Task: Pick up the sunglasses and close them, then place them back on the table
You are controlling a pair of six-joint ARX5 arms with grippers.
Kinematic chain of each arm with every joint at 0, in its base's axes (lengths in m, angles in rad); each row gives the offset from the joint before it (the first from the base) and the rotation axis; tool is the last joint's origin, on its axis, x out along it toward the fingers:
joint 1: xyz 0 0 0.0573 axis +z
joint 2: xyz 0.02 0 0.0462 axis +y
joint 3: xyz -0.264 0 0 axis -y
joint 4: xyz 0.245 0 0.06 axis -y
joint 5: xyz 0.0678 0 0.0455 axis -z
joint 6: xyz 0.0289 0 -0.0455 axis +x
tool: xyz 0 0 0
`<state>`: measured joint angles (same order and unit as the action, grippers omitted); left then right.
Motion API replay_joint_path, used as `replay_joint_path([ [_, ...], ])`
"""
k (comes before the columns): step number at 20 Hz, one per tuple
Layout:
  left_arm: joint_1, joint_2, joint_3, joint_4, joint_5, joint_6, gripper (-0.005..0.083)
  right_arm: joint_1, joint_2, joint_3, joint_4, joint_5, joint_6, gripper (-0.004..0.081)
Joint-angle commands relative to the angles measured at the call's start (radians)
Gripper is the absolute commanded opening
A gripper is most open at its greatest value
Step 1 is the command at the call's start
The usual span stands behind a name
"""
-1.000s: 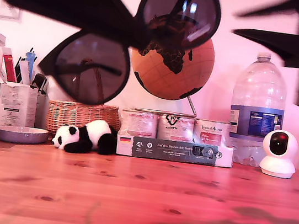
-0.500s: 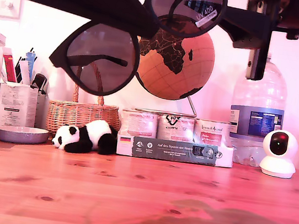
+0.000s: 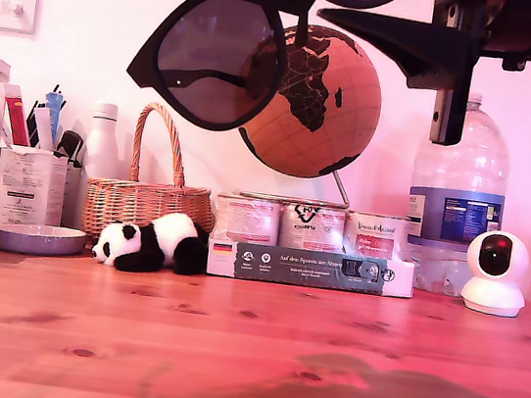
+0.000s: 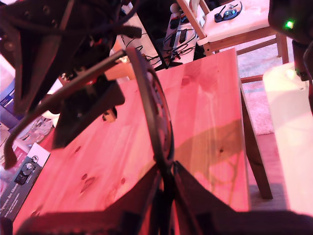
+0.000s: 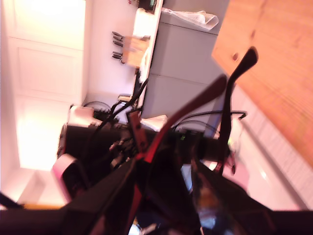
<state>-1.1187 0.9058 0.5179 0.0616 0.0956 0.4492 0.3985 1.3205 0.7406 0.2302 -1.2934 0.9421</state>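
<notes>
Your exterior view cut off the upper lens, and the second wrist view was blurred. The sunglasses [image 3: 216, 58], black with dark lenses, hung high above the surface [image 3: 244, 354], tilted. My first gripper [image 4: 166, 183] pinched the frame; my second gripper [image 5: 161, 161] held a temple

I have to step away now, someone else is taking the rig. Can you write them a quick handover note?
My first gripper is shut on the sunglasses, pinching the frame rim.
My second gripper is at one temple arm; whether it grips it I cannot tell.
The sunglasses hang high above the table, in front of the globe in the exterior view.
Done: pickup.
Left: the temples look open, so fold them, then set the sunglasses back on the table.
</notes>
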Motion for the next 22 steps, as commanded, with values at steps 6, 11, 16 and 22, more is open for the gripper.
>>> replay_joint_path([
  [6, 0.01, 0.073, -0.009, 0.024, 0.007, -0.024, -0.0019, 0.048, 0.117, 0.003, -0.007, 0.043, -0.066, 0.0323],
  [11, 0.02, 0.178, -0.009, 0.086, -0.002, -0.023, -0.0019, 0.048, 0.188, 0.003, -0.014, 0.044, -0.134, 0.0323],
  [16, 0.037, 0.208, -0.009, 0.146, 0.001, -0.024, -0.0019, 0.053, 0.251, 0.003, -0.019, 0.048, -0.184, 0.0323],
  [22, 0.037, 0.208, -0.009, 0.22, 0.001, -0.024, -0.0019, 0.079, 0.3, 0.003, -0.011, 0.075, -0.196, 0.0323],
])
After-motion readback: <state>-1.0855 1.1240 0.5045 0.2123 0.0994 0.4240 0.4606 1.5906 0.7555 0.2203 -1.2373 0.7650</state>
